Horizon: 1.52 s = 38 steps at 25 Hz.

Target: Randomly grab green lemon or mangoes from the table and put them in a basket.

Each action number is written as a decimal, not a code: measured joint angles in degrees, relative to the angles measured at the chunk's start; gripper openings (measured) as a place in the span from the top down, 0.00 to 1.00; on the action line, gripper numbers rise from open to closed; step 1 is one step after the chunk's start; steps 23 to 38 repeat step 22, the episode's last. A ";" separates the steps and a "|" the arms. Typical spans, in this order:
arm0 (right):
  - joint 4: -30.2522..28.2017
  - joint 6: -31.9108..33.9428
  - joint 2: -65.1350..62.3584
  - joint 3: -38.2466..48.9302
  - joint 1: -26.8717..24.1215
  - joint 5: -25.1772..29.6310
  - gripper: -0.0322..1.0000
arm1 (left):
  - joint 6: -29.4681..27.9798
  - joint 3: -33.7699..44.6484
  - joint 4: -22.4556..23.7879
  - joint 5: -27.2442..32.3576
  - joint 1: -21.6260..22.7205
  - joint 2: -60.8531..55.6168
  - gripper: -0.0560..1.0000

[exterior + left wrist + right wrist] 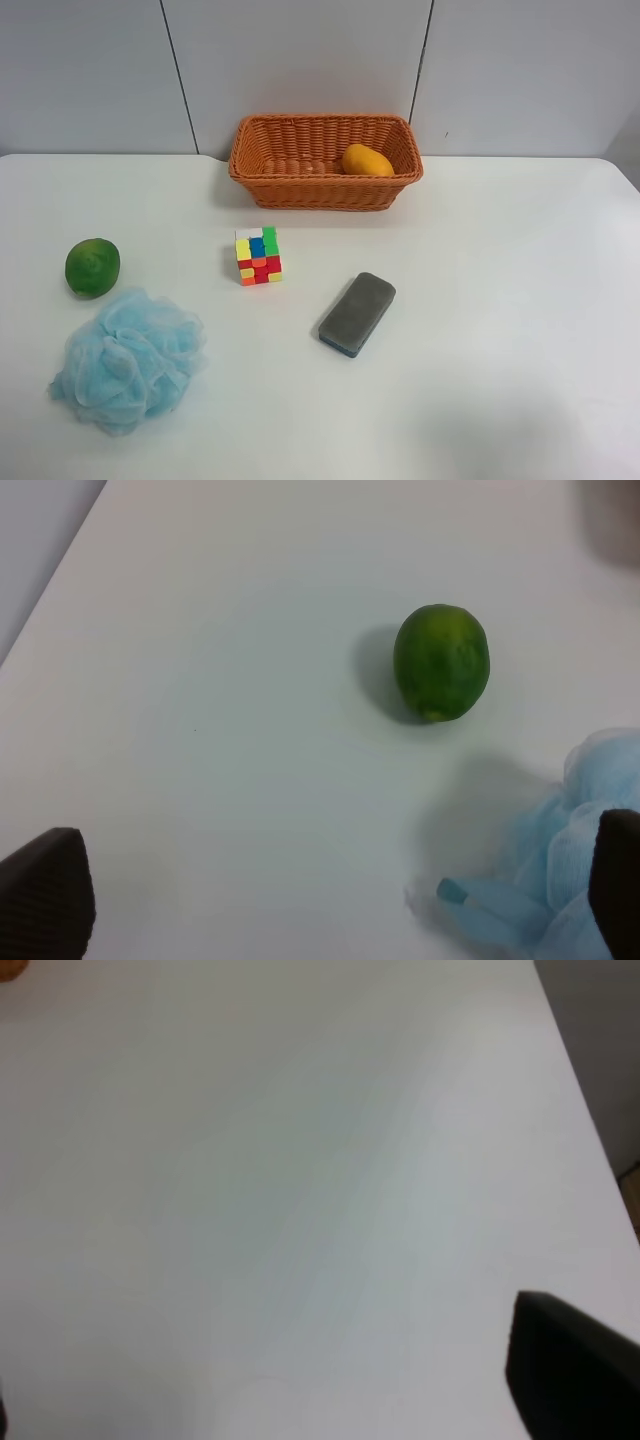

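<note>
The green lemon [92, 267] lies on the white table [500, 300] near its left edge in the exterior high view. It also shows in the left wrist view [441, 663], ahead of my left gripper [330, 920], which is open and empty with its fingertips [45, 895] wide apart. The orange-yellow mango [367, 161] lies inside the wicker basket [300, 185] at the back of the table. My right gripper [290, 1400] is open and empty over bare table; one dark finger [570, 1370] shows. Neither arm appears in the exterior high view.
A fluffy light-blue bath pouf [127, 358] lies just in front of the lemon; it also shows in the left wrist view [560, 880]. A colourful puzzle cube [258, 256] and a grey sponge block [357, 313] sit mid-table. The table's edge [590, 1130] runs beside the right gripper.
</note>
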 joint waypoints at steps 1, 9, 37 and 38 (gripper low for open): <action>-0.24 0.46 0.00 0.00 0.92 -0.04 0.01 | 0.00 0.00 0.00 0.00 0.00 0.00 0.01; -1.54 2.03 0.00 0.00 4.52 -0.11 0.01 | 0.00 0.00 0.00 0.00 0.00 0.00 0.01; -1.54 2.14 0.00 0.00 4.57 -0.11 0.01 | 0.00 0.00 0.00 0.00 0.00 0.00 0.01; -1.54 2.14 0.00 0.00 4.57 -0.11 0.01 | 0.00 0.00 0.00 0.00 0.00 0.00 0.01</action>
